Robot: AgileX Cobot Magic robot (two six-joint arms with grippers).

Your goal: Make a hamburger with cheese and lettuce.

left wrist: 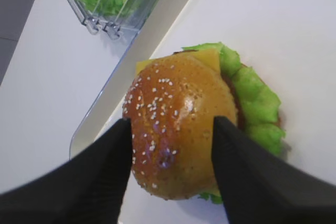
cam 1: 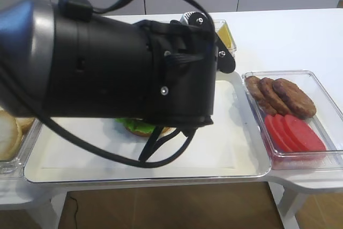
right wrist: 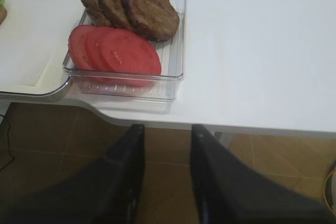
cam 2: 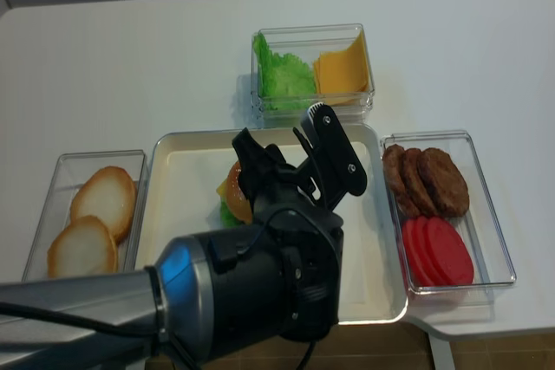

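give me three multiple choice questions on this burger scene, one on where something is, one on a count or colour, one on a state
1. Where is the hamburger?
A. on the white tray
B. in the container of bun halves
C. on the floor

2. How many brown patties lie in the clear container with the tomato slices?
A. one
B. three
C. six

3. How does the left gripper stand at the hamburger?
A. clamped shut well above it
B. carrying a tomato slice
C. fingers either side of the top bun, which sits on the stack

Answers:
1. A, the high views show the lettuce edge and bun lying on the tray.
2. B, three overlapping patties can be counted in the realsense view.
3. C, the left wrist view shows a dark finger on each side of the seeded bun, with cheese and lettuce peeking out beneath.
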